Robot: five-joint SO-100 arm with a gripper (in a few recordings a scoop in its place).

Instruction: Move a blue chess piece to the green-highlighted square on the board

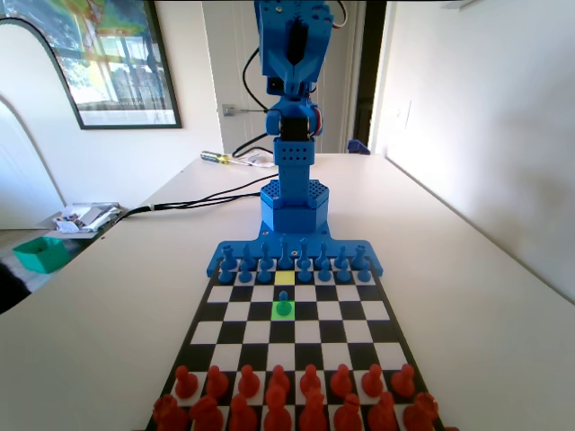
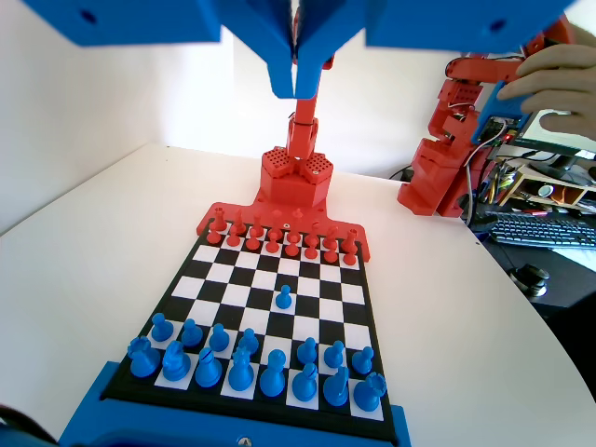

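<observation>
Already standing upright on the green-highlighted square (image 1: 284,310) in the fixed view: the blue pawn (image 1: 284,303), alone ahead of its row on the board (image 1: 216,310). From the wrist view, same blue pawn (image 2: 284,298) free mid-board, gripper (image 2: 298,82) raised well above, jaws pressed together and empty. Probably light, rigid, slick plastic; best pinched at the narrow neck under the round head.

The fixed view's bottom edge cuts off the front red pieces (image 1: 296,417).
</observation>
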